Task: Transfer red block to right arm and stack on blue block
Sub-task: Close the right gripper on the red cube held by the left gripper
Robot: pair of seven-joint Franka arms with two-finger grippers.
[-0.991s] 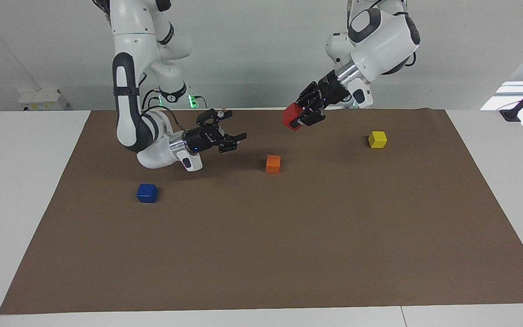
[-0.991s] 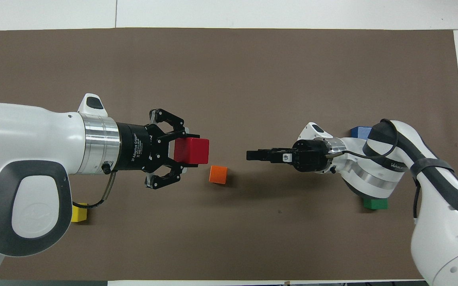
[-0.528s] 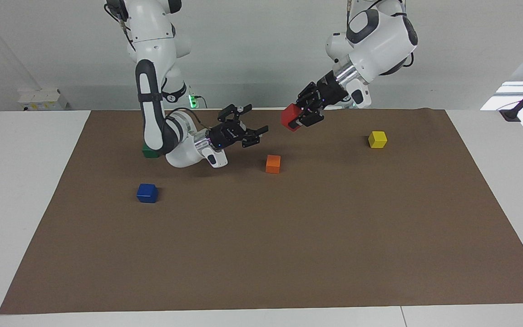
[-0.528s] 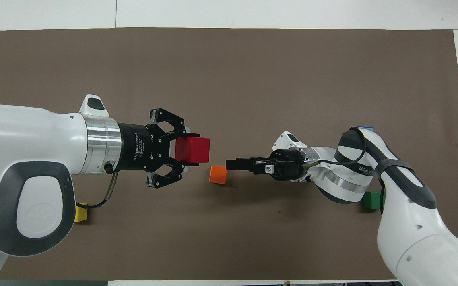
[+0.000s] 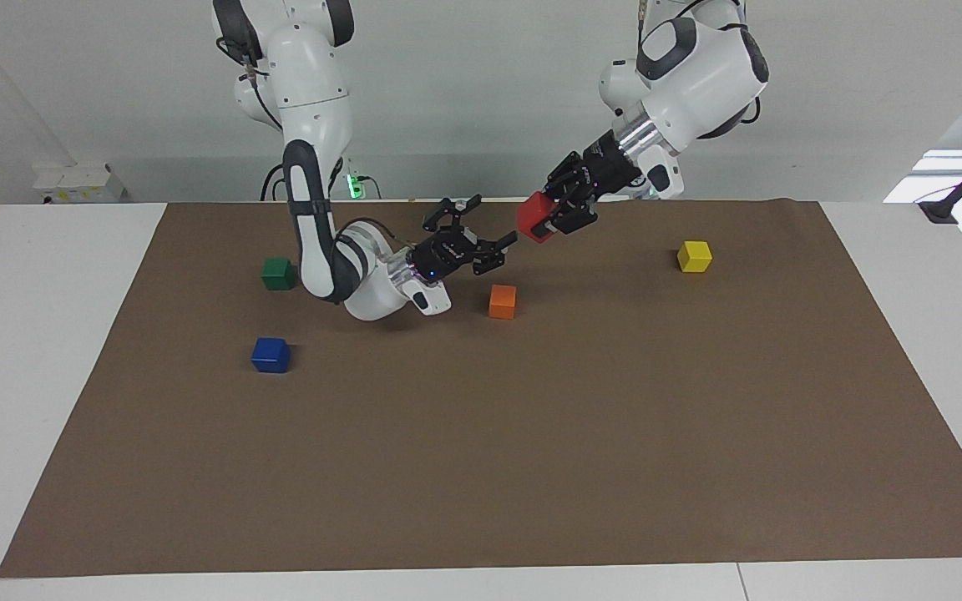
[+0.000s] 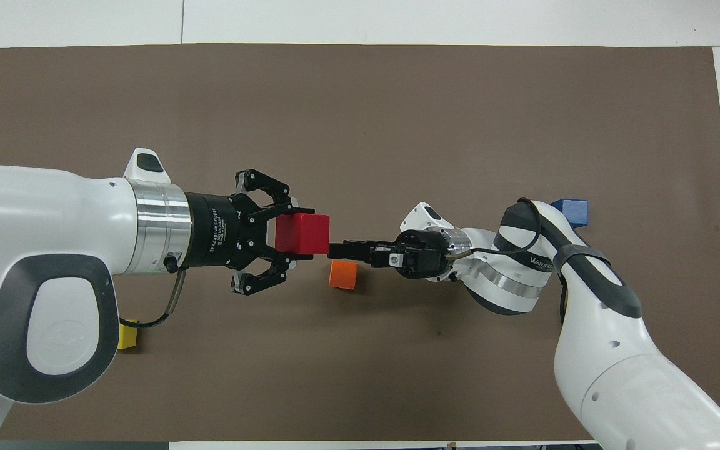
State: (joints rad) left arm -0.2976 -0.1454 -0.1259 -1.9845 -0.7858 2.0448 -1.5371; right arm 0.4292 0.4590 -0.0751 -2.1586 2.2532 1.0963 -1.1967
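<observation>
My left gripper [image 5: 544, 219] is shut on the red block [image 5: 534, 217] and holds it in the air over the brown mat, above a spot beside the orange cube [image 5: 502, 301]. In the overhead view the left gripper [image 6: 302, 237] and the red block [image 6: 301, 234] sit mid-mat. My right gripper [image 5: 504, 250], with a blue light at its wrist, is open, is held high and tilted upward, and points at the red block, its tips right at the block's free face. It is seen edge-on in the overhead view [image 6: 335, 250]. The blue block [image 5: 270, 355] [image 6: 571, 211] rests on the mat toward the right arm's end.
A green cube [image 5: 278, 273] sits nearer to the robots than the blue block, hidden by the right arm in the overhead view. The orange cube [image 6: 343, 275] lies under the grippers' meeting point. A yellow cube [image 5: 694, 256] [image 6: 125, 334] sits toward the left arm's end. The brown mat [image 5: 531, 459] covers the table.
My right arm has swung toward the left gripper, bringing its open gripper up to the red block and uncovering the green cube in the facing view. The left gripper has barely moved.
</observation>
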